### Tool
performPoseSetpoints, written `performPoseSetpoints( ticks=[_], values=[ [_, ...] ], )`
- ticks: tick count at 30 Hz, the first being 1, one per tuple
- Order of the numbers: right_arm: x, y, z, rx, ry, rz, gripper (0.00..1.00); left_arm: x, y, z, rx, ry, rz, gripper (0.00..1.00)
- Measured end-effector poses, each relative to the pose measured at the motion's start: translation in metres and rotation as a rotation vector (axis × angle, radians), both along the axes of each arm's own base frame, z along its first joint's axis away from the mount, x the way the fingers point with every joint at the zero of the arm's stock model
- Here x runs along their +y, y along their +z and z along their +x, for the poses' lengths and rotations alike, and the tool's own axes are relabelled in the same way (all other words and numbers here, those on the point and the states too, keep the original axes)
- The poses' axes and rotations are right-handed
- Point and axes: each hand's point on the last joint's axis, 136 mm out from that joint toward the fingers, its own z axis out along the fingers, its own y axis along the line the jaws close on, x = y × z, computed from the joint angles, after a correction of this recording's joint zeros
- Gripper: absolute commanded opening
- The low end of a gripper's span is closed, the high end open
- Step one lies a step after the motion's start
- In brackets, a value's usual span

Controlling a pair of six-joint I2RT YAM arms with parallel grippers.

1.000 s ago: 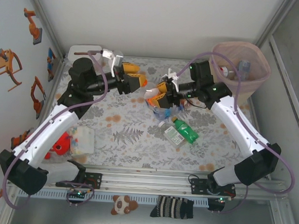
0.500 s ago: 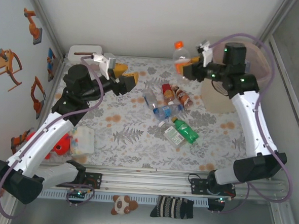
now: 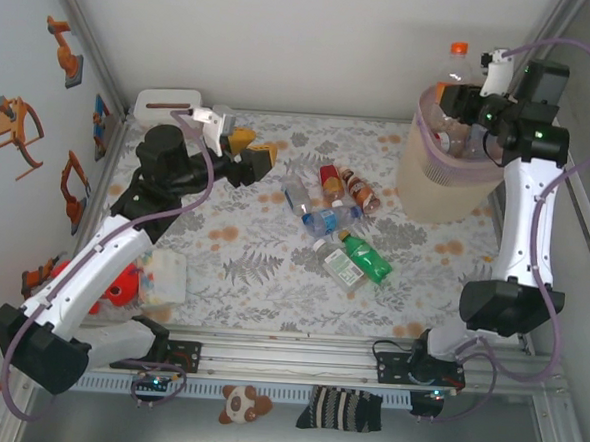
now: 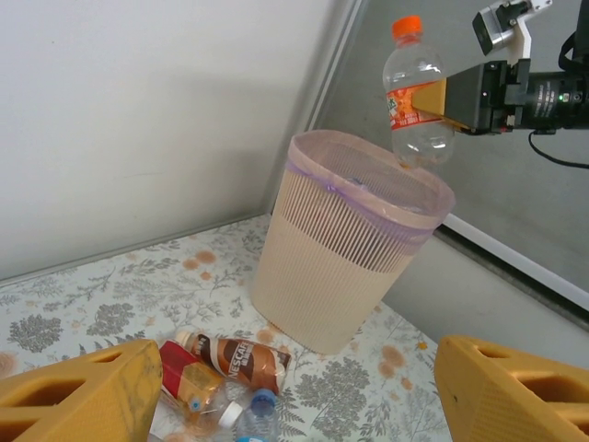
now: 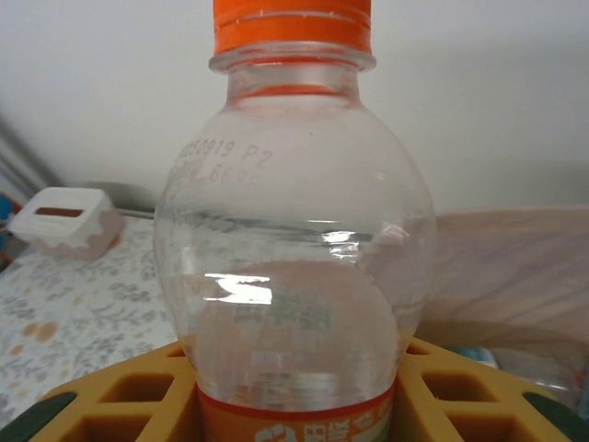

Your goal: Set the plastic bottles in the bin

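The orange-capped bottle (image 3: 455,73) is up in the air, upright, right above the bin (image 3: 432,187) at the far right corner of the table! The right gripper (image 5: 294,412) pinches it low on its orange label, yellow fingers (image 5: 120,405) pressed to either side, clear body and cap standing up above them. From the left wrist view the bottle's base hangs just over the far side of the rim, over the pink liner, not inside. A few bottles already lie down in the bin (image 3: 458,136).

Out on the flowered table (image 3: 242,268), more wait in a loose heap near the middle: a green bottle (image 3: 366,256) beside a clear white-labelled one (image 3: 342,268), a blue-capped clear one (image 3: 327,221) above them, and red and brown labelled ones (image 3: 342,184) nearer the bin.

Over on the left, the left gripper (image 3: 255,150) hovers above the far left of the table, jaws spread wide, holding nothing. A white tissue box (image 3: 169,104) sits in the corner behind it.
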Motion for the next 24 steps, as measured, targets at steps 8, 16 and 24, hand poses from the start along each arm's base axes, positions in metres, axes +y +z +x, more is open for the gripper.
performPoseSetpoints(
  ticks=[8, 16, 24],
  values=[
    [-0.06, -0.043, 0.025, 0.156, -0.172, -0.083, 0.41, -0.004, -0.013, 0.005, 0.029, -0.008, 0.008, 0.77],
    [-0.086, -0.12, 0.042, 0.384, -0.225, -0.169, 0.4, -0.005, -0.02, 0.008, 0.05, -0.012, 0.002, 0.77],
    [-0.092, -0.18, 0.038, 0.574, -0.202, -0.209, 0.4, -0.009, -0.025, 0.014, 0.077, -0.011, -0.014, 0.76]
  ],
)
